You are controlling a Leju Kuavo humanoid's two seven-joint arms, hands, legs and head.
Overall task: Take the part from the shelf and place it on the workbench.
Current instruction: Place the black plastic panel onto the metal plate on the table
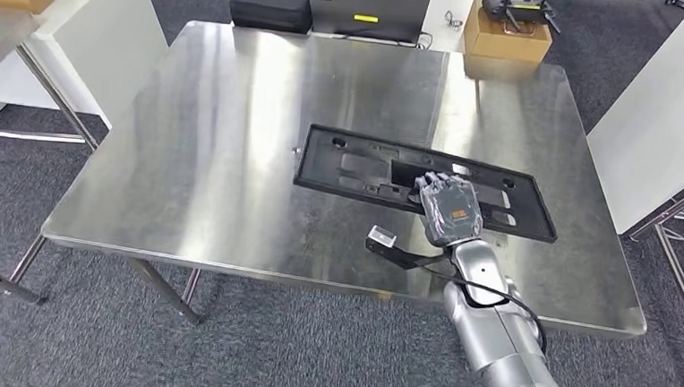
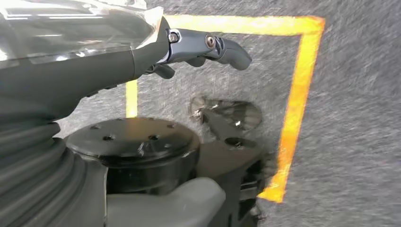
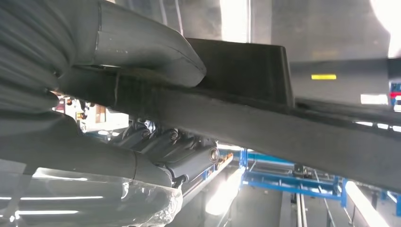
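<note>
A long flat black plastic part [image 1: 358, 168] with cut-outs is held up above the middle of the steel workbench [image 1: 233, 151]. My right hand [image 1: 450, 209] grips its near edge near the middle. In the right wrist view the thick grey thumb [image 3: 142, 42] presses on top of the part [image 3: 265, 118] and the darker fingers [image 3: 161, 146] curl beneath it. The held edge is clear of the tabletop. My left hand [image 2: 142, 52] hangs over the grey carpet with its fingers apart and nothing in it.
At the bench's far edge stand a black case [image 1: 271, 5], a dark box [image 1: 368, 7] and a cardboard box [image 1: 507, 33]. White tables flank the bench on the left [image 1: 87, 43] and right [image 1: 675, 115]. Yellow tape [image 2: 298, 94] marks the floor.
</note>
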